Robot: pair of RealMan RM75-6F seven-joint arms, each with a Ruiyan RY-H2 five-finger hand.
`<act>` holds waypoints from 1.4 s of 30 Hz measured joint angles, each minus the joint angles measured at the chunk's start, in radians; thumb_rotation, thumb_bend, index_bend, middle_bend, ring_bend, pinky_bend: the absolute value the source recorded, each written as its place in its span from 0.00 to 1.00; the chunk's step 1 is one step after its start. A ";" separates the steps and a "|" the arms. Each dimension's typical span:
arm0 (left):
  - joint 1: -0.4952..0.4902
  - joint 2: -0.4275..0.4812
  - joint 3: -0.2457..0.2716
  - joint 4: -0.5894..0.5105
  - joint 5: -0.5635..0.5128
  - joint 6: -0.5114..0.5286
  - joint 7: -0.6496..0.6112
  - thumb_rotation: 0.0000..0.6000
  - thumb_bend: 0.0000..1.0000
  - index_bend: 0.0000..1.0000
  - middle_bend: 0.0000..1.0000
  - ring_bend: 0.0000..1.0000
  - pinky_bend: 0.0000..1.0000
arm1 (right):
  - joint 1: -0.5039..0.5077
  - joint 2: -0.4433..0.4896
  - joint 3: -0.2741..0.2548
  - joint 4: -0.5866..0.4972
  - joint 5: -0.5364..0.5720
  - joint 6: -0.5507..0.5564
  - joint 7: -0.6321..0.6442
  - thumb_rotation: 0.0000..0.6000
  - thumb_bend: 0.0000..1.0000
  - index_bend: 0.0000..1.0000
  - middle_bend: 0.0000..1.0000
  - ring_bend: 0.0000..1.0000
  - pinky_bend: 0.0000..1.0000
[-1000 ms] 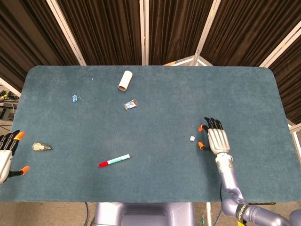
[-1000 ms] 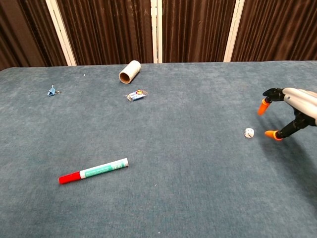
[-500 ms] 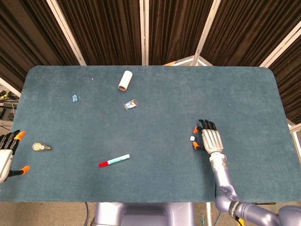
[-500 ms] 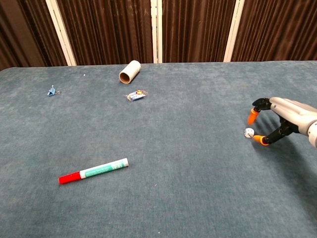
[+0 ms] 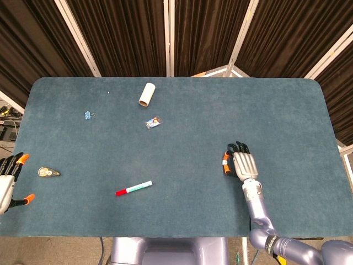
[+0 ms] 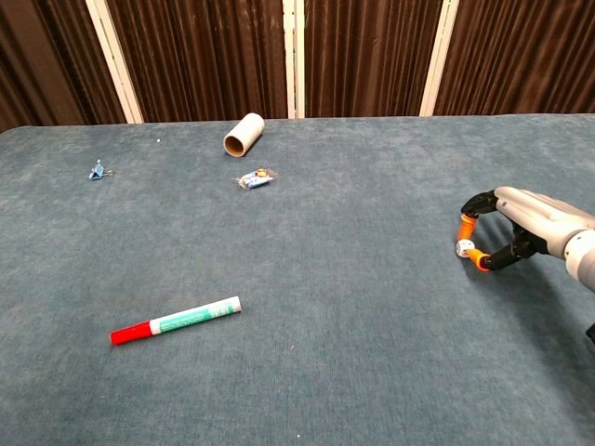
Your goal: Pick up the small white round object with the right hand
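My view is filled by the blue-green felt-like tabletop (image 5: 182, 221), a rounded-corner rectangle of matte nap. My right hand (image 5: 240, 164), silver-backed with black fingers and orange tips, lies low on it, and its orange fingertips (image 6: 464, 223) curl in from both sides onto the small white round object (image 6: 461, 246), which still rests on the cloth; the grip looks narrow, pinching it. Far to the left of that hand, my left hand (image 5: 6, 181) hangs at the table edge with fingers spread, holding nothing. Well up and left of the right hand lies a cardboard tube (image 5: 146, 94), and nearer on its left a red-capped marker (image 5: 133, 188), a crinkly candy wrapper (image 5: 153, 122), and a tiny blue binder clip (image 5: 87, 115).
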 measured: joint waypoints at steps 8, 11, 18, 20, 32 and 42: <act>0.003 0.002 0.000 0.000 0.003 0.007 -0.004 1.00 0.07 0.00 0.00 0.00 0.00 | -0.004 0.014 -0.005 -0.042 -0.020 0.027 -0.012 1.00 0.41 0.56 0.19 0.00 0.00; 0.004 0.002 0.000 0.001 0.003 0.008 -0.006 1.00 0.07 0.00 0.00 0.00 0.00 | -0.008 0.037 -0.002 -0.085 -0.038 0.054 -0.017 1.00 0.41 0.55 0.18 0.00 0.00; 0.003 -0.001 0.002 -0.002 0.006 0.007 0.007 1.00 0.07 0.00 0.00 0.00 0.00 | -0.034 0.142 0.002 -0.260 -0.127 0.181 -0.052 1.00 0.33 0.43 0.11 0.00 0.00; 0.003 -0.001 0.002 -0.006 0.010 0.011 0.014 1.00 0.07 0.00 0.00 0.00 0.00 | -0.048 0.178 -0.002 -0.318 -0.152 0.215 -0.066 1.00 0.30 0.35 0.06 0.00 0.00; 0.010 -0.001 0.013 -0.043 0.046 0.039 0.049 1.00 0.07 0.00 0.00 0.00 0.00 | -0.168 0.336 -0.087 -0.469 -0.199 0.319 -0.112 1.00 0.27 0.25 0.01 0.00 0.00; 0.015 -0.010 0.020 -0.045 0.064 0.051 0.066 1.00 0.07 0.00 0.00 0.00 0.00 | -0.290 0.421 -0.188 -0.378 -0.349 0.488 -0.060 1.00 0.22 0.11 0.00 0.00 0.00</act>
